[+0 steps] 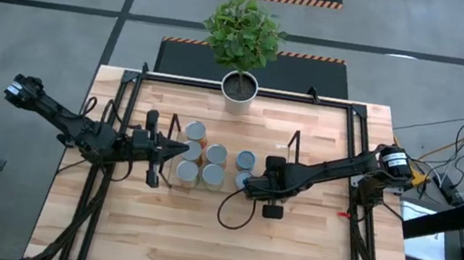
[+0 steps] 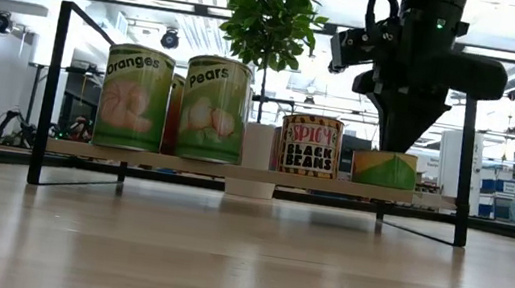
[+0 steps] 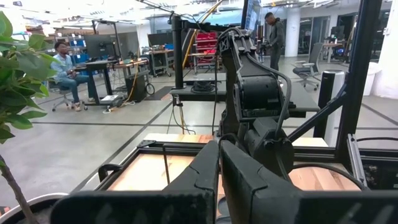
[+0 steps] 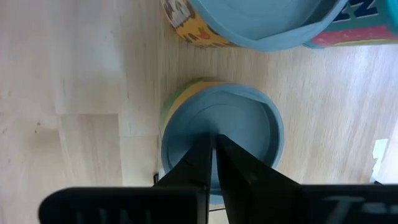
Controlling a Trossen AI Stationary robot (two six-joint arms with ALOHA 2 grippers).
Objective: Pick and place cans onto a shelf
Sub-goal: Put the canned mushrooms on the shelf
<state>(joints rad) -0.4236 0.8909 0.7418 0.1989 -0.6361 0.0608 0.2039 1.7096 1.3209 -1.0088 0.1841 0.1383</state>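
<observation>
Several cans stand upright on the shelf's light wood board [image 2: 253,175] between its black wire end frames [image 1: 294,144]. They include Oranges [image 2: 135,97], Pears [image 2: 214,108], Spicy Black Beans [image 2: 310,144] and a short yellow-green can [image 2: 383,169]. My right gripper [image 4: 213,142] points down, shut, with its tips over the middle of the short can's round lid [image 4: 249,137]. In the high view the right gripper [image 1: 249,184] is at the shelf's right part. My left gripper [image 3: 219,148], also shut, is held level at the shelf's left end [image 1: 181,149], above the cans, and holds nothing. My right gripper's shut fingertips [image 4: 205,149] come from above at the short can's lid [image 4: 186,137], near its middle. The fingers themselves hide the meeting point, so I cannot tell whether they touch it. The can stands upright on the shelf board.
A leafy plant in a white pot [image 1: 239,90] stands at the table's far edge, behind the shelf. A black frame [image 1: 126,96] borders the table. A cable loop [image 1: 234,211] lies near the right arm. Bare wood [image 1: 214,252] stretches toward the near edge. One person sits and another stands in the room beyond.
</observation>
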